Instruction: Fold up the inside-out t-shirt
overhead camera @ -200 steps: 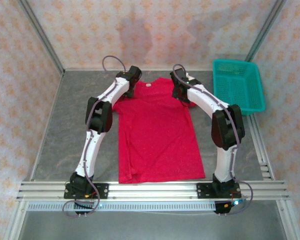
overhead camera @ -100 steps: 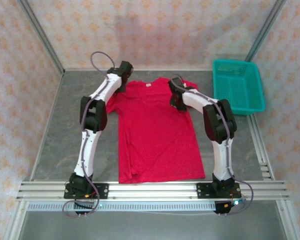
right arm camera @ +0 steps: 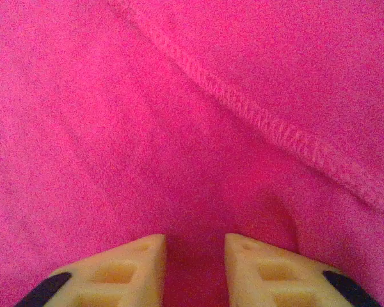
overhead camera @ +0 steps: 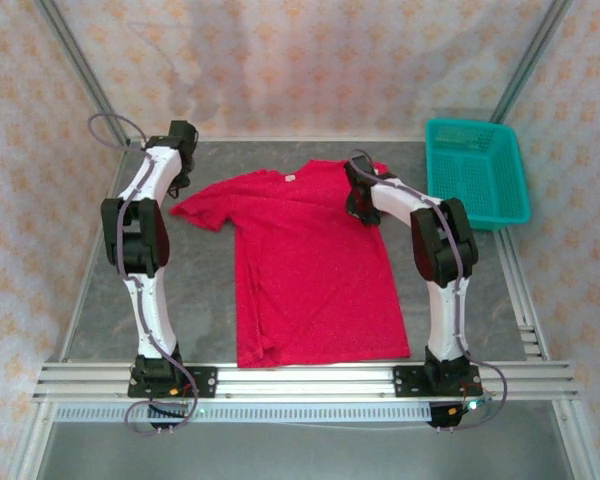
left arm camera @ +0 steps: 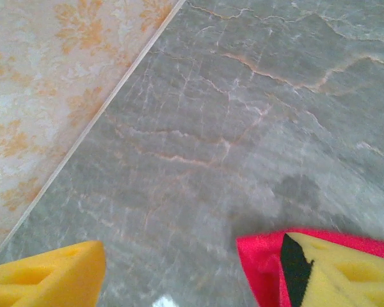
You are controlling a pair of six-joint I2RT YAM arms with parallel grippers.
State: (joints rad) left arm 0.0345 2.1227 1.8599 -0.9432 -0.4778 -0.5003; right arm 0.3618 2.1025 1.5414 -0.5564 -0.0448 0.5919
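My left gripper [left arm camera: 179,272] stands wide open low in its wrist view, with a sleeve tip [left arm camera: 259,262] of the inside-out t-shirt [overhead camera: 310,270] at its right finger. My right gripper [right arm camera: 195,256] is narrowly parted on the cloth, and I cannot tell whether it pinches any. In the top view the shirt lies flat mid-frame, collar upward.

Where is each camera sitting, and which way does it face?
Top external: above, behind the bases, looking down on table, t-shirt, basket; left arm, right arm show.
Left wrist: faces table by the far-left wall; left gripper and sleeve tip at bottom.
Right wrist: close above the t-shirt; right gripper at bottom.
Shared: all three catch the t-shirt.
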